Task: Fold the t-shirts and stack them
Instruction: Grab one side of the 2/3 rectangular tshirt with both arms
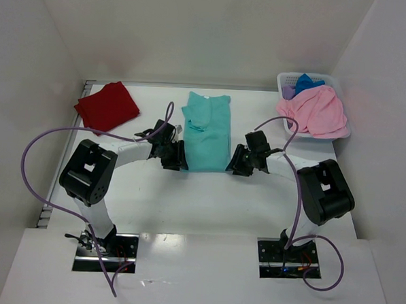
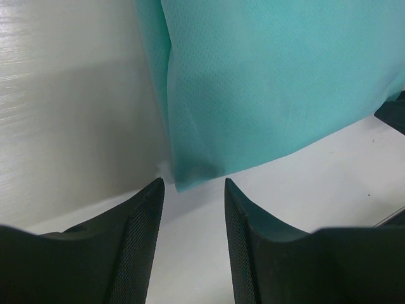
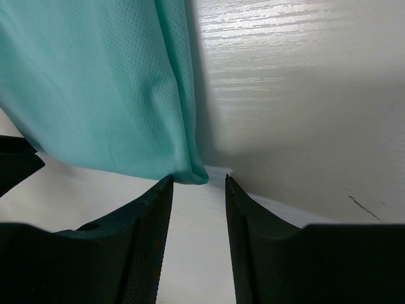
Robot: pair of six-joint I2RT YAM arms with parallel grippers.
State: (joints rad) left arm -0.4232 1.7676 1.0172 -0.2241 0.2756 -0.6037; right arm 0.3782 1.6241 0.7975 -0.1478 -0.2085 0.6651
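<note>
1. Top external view: red shirt [image 1: 107, 106] lay folded to a compact square at the far left of the table [image 1: 186, 205]. I judged that one finished and the base of the stack.
2. Teal shirt [image 1: 207, 132] lay flat mid-table as a long narrow strip, collar at the far end and hem toward the arms. The sides looked folded in. The crosswise folds were not yet made.
3. Basket [image 1: 287, 77] stood at the far right. Pink shirt [image 1: 317, 110] spilled over its near rim, with blue shirt [image 1: 307, 82] and purple shirt [image 1: 288, 92] bunched behind it. All three were unfolded.
4. Left gripper [image 2: 193, 187] sat low at the near left hem corner of the teal. The jaws were spread part-way, with nothing between them. The corner tip lay just ahead of the gap.
5. Right gripper [image 3: 198, 183] mirrored it at the near right hem corner. Its jaws were also apart and empty, the corner just beyond the fingertips.
6. Wrist views were too close to say whether either fingertip touched the cloth. It was probably just short of contact.
7. Tally: one shirt done, one roughly half folded, three not started.
8. Left to do, by my reading: pinch both hem corners, carry the hem up toward the collar, and set the teal on the red. Then take the basket shirts in turn.
</note>
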